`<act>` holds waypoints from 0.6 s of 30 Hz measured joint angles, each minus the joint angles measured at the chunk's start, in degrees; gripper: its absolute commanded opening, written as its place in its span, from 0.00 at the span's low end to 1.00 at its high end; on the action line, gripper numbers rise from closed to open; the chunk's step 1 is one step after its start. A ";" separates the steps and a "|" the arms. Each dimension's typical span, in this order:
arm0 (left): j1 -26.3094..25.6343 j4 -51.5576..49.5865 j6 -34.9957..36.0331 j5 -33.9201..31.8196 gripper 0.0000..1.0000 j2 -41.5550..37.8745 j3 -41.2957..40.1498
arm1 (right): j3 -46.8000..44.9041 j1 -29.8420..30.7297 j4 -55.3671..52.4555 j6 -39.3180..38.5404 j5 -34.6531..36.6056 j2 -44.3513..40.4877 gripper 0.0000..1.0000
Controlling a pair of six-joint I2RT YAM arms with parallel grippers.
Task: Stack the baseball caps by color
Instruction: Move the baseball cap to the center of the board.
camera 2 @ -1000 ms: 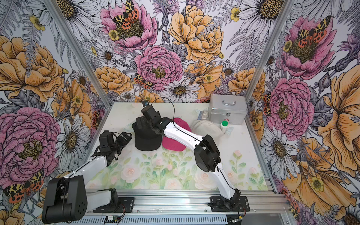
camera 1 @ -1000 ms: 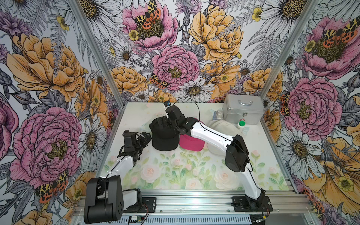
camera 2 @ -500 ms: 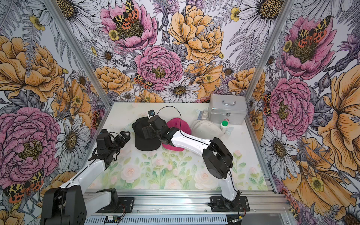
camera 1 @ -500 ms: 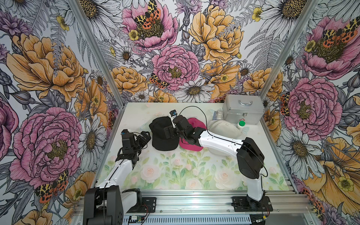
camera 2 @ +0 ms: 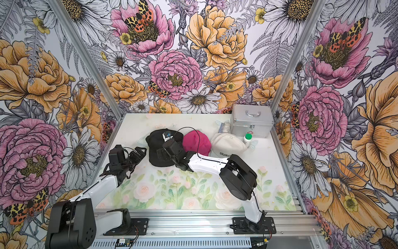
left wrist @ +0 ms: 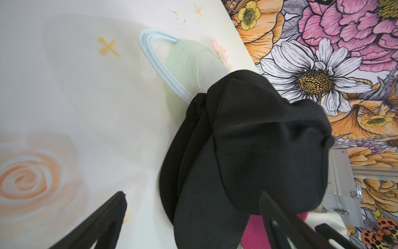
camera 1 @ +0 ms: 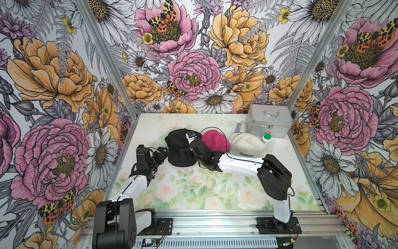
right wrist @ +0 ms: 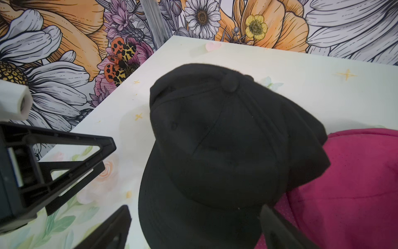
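Now, right fingers point(right wrist: 114, 224) and left fingers point(left wrist: 103, 217) both spread wide, empty, flanking black caps point(camera 1: 179, 148) mid-tabletop point(camera 1: 193, 194), pink cap point(camera 1: 215, 141) touching alongside, cream cap point(camera 1: 247, 145) beyond. Lift clear straight upward, avoiding brim snags; apparently several black layers, hard to count.

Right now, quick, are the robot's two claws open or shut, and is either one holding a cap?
Left gripper: open, holding nothing, beside the black caps.
Right gripper: open, holding nothing, over the black caps.

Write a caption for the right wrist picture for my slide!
Right gripper, open, over the black caps, a pink cap beside them.
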 measured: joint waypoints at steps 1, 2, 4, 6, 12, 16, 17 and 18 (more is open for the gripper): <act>0.07 0.09 -0.42 -0.02 0.99 1.20 0.09 | 0.20 0.50 -0.04 0.35 0.83 0.68 0.97; 0.20 0.15 -0.87 -0.02 0.99 2.78 0.33 | 0.52 1.05 -0.09 0.70 1.88 1.75 0.97; 0.52 0.61 -1.57 0.13 0.99 6.08 0.98 | 1.46 1.68 -0.55 1.81 3.28 3.87 0.97; 0.68 1.86 -2.36 0.72 0.99 9.29 1.86 | 3.37 2.32 -1.05 3.43 4.33 6.78 0.97; -0.04 5.79 -3.48 2.49 0.99 18.21 6.21 | 11.37 2.40 -2.73 6.40 7.23 15.69 0.97; -0.81 7.52 -3.91 2.47 0.99 23.34 10.01 | 19.65 2.32 -6.54 6.43 10.78 20.39 0.98; -0.94 8.20 -3.96 2.47 0.99 24.76 11.19 | 21.86 2.21 -7.58 6.40 11.43 21.49 0.98; -1.05 8.96 -4.11 2.47 0.99 26.32 12.48 | 24.17 2.10 -8.72 6.45 12.22 22.73 0.99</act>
